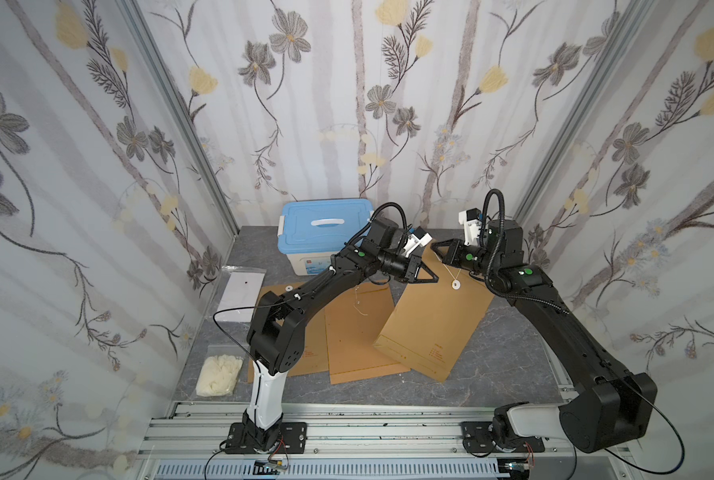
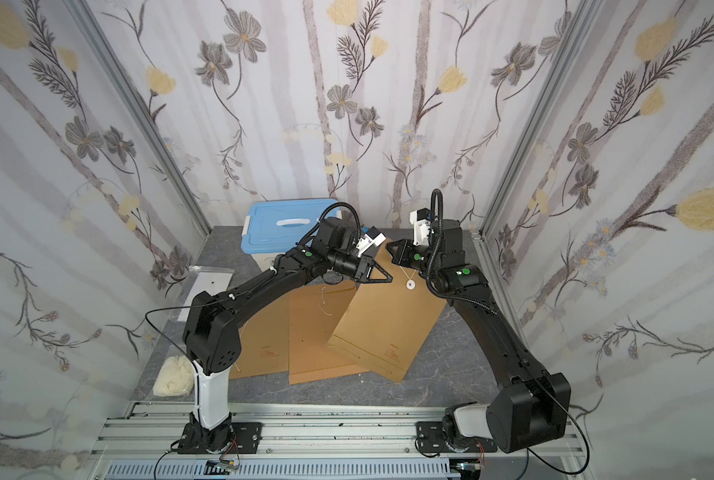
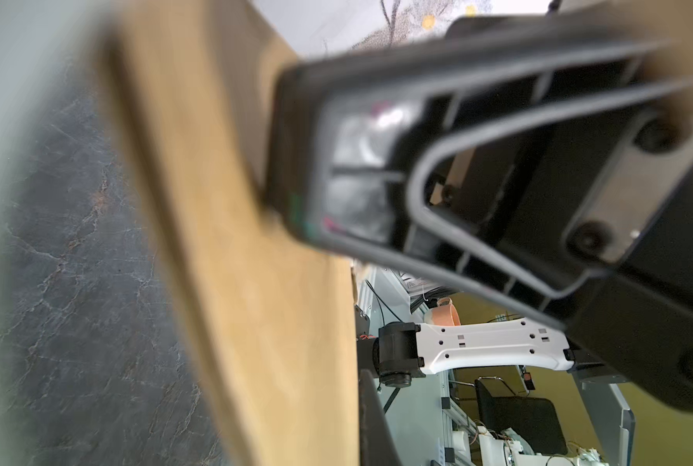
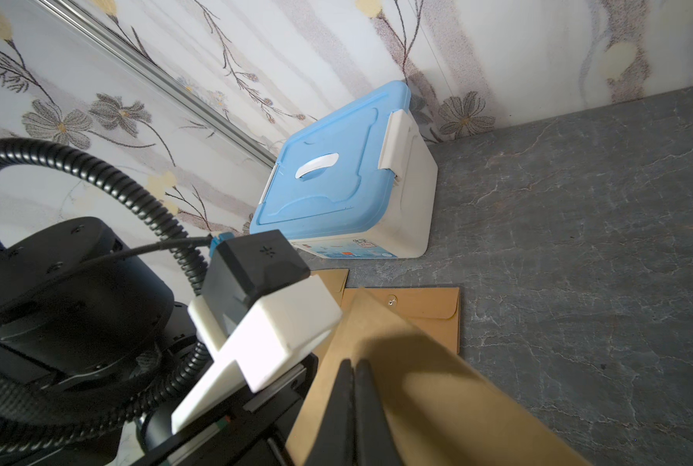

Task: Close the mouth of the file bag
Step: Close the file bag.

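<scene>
The brown file bag (image 1: 434, 328) lies at the right of the table with its mouth end lifted. On its front sits a white disc (image 1: 455, 284), and a thin string runs from it up under my right gripper. My left gripper (image 1: 435, 281) is shut on the bag's left edge; in the left wrist view one finger (image 3: 371, 427) shows beside the paper (image 3: 288, 343). My right gripper (image 1: 432, 246) is shut at the bag's top corner. In the right wrist view its closed tips (image 4: 354, 369) lie over the paper (image 4: 437, 403). Whether they pinch anything is hidden.
Two more brown file bags (image 1: 357, 336) (image 1: 315, 359) lie flat to the left, overlapping. A blue-lidded box (image 1: 324, 230) stands at the back. A clear sleeve (image 1: 242, 293) and a bag of white stuff (image 1: 218, 376) lie at the left edge.
</scene>
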Robot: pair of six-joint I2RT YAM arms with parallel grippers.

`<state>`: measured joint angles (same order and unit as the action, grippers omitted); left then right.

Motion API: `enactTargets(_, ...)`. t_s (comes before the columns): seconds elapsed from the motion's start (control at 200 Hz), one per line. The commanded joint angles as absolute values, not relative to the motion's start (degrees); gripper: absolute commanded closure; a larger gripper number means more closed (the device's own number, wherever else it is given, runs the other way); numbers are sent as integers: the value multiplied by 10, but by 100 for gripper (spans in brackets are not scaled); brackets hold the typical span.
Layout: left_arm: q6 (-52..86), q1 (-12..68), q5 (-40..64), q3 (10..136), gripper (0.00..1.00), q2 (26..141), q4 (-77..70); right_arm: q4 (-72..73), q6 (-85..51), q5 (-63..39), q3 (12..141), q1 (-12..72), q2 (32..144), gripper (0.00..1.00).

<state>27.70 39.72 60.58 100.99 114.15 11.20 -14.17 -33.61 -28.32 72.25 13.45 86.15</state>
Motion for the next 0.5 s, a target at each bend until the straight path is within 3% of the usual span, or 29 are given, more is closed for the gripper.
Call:
enactTargets(0.0,334,391,591,993,100,1136,15,-102,-347,-286,712,138,857,100)
enactTargets(0.195,474,379,577,932,100,1137,-183,-62,-373,-298,683,149,855,100)
enactTargets(0.495,519,366,556,901,100,1133,-247,13,-415,-311,634,166,858,100)
